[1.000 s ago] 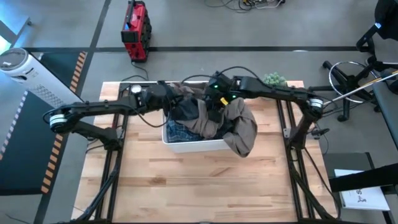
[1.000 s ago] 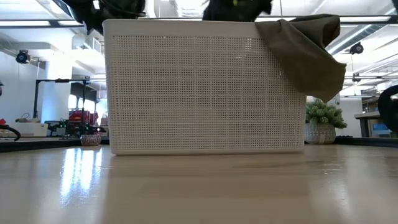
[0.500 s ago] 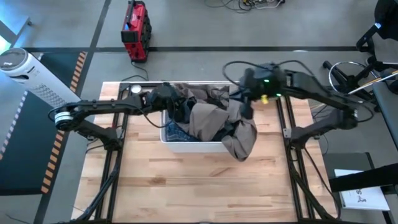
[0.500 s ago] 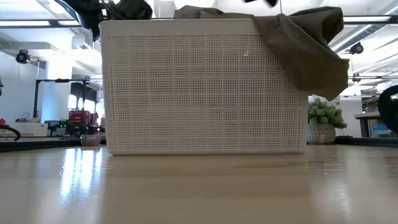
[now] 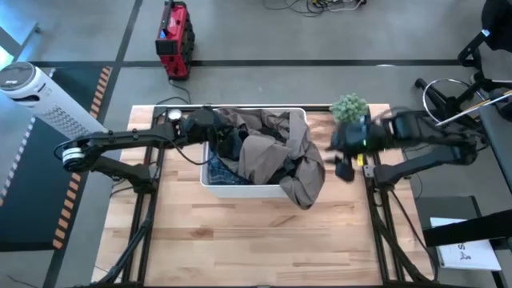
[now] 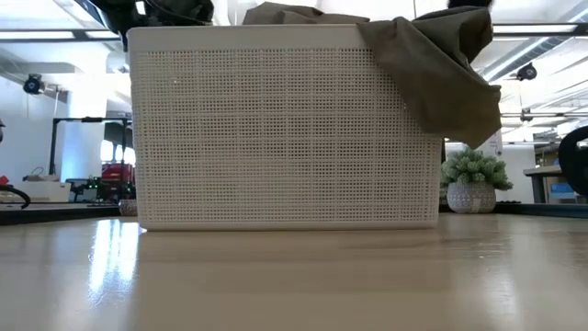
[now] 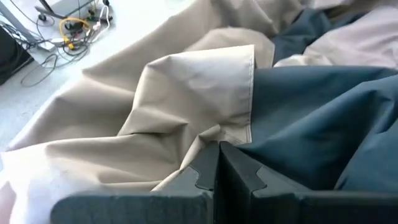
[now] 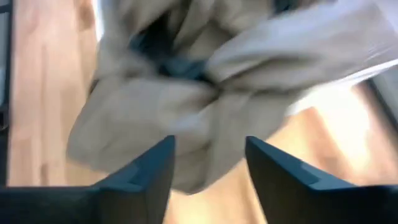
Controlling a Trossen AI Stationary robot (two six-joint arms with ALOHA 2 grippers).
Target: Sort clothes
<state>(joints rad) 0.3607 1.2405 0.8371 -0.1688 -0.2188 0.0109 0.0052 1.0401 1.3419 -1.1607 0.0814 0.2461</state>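
Taupe garment [image 5: 296,160] beside open right hand [image 5: 344,164]

A white perforated bin [image 5: 240,190] stands near the back edge of the wooden bench [image 5: 240,240]. A small potted plant [image 5: 350,106] sits at the back right corner. On the floor behind: a red toolbox [image 5: 174,38] and a white fan [image 5: 32,92]
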